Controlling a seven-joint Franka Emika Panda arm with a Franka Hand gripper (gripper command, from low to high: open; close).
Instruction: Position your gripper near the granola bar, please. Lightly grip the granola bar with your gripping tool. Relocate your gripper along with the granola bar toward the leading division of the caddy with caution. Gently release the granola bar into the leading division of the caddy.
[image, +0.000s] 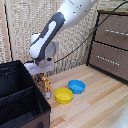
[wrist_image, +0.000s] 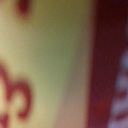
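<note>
Looking at the exterior view, I see the pincer (image: 43, 73) positioned directly above the granola bar (image: 45, 85), which stands upright on the wooden surface (image: 95, 107), just beside the outer wall of the caddy (image: 22, 100). Pincer fingers reach down onto the top of the bar; I cannot tell whether they are pressed onto it or spread. Wrist view is filled with a blurred yellow-and-red print of the granola bar (wrist_image: 45, 60), very close to the lens. On the exterior view's right of the bar sit a yellow bowl (image: 63, 95) and a blue bowl (image: 76, 86), touching. A dark drawer unit (image: 112, 45) stands behind.
</note>
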